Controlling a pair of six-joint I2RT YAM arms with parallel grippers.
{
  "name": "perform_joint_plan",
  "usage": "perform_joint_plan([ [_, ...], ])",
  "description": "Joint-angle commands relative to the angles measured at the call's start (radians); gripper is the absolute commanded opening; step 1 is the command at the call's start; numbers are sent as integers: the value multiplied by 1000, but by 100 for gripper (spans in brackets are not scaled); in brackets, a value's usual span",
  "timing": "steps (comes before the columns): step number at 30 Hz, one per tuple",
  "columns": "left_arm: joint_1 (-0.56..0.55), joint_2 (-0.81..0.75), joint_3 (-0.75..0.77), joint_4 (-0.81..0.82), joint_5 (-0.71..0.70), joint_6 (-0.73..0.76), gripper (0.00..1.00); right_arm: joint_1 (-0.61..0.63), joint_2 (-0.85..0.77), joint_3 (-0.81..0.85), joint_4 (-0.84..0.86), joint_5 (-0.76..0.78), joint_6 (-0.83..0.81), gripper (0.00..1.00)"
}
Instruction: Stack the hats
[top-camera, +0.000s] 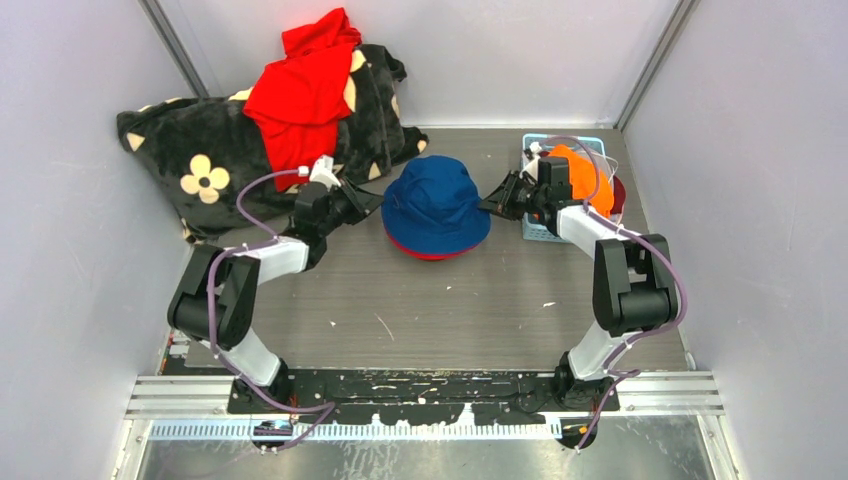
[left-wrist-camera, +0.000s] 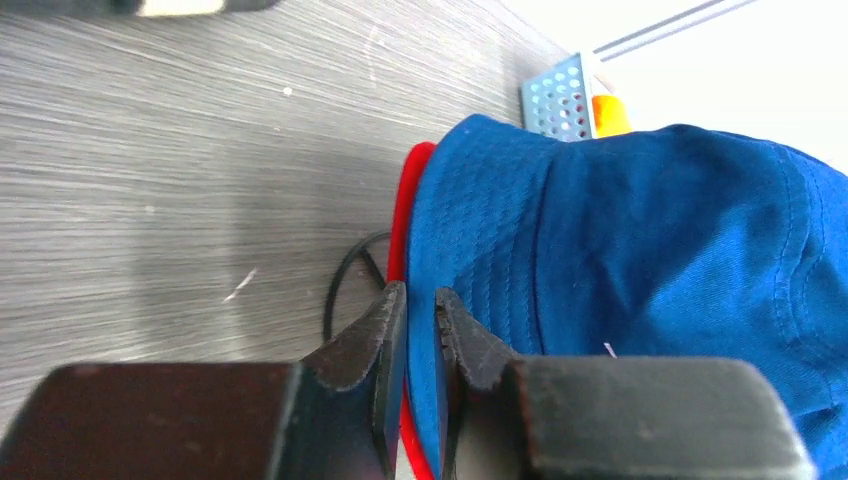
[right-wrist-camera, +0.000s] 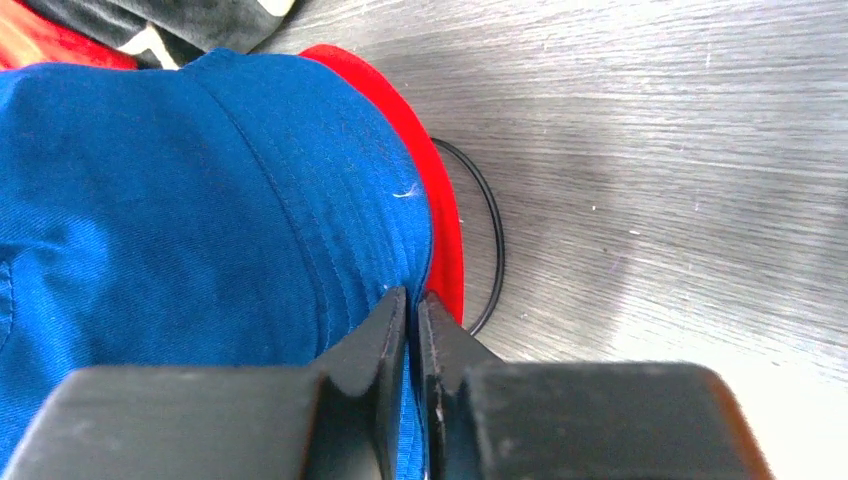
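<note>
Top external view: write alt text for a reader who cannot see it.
A blue hat sits on a red hat at centre, the left gripper and right gripper pinching its brim from opposite sides. An orange hat sits in a basket at right.

red hat (top-camera: 430, 254) mostly buried under blue hat (top-camera: 436, 203), only brim edge showing; orange hat (top-camera: 583, 175) in basket (top-camera: 534, 230) half-blocked by right arm (top-camera: 625, 280); left end effector (left-wrist-camera: 419, 293) pinches brim.

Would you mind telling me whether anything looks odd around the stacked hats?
A thin black cord loops out from under the red hat onto the table; the blue hat sits slightly off-centre on top.
</note>
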Motion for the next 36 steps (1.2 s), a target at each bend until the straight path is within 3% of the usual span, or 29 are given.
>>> perform_joint_plan([
  [1,1,-114,66,-217,-122,119,24,-5,-75,27,5,55,-24,24],
  [5,2,-191,133,-411,-229,197,44,-6,-127,51,-10,99,-22,51],
  [9,4,-246,192,-556,-300,239,51,-14,-206,71,-43,186,-36,66],
  [13,3,-300,261,-650,-327,266,57,-15,-262,164,-202,412,-117,68],
  [16,3,-322,331,-703,-305,286,59,-16,-228,323,-396,615,-179,69],
  [19,3,-330,380,-728,-268,286,59,-16,-184,398,-486,768,-228,72],
  [25,0,-323,390,-737,-226,281,59,-15,-18,511,-634,851,-310,72],
  [36,1,-323,353,-711,-193,274,59,-16,85,503,-686,995,-350,70],
])
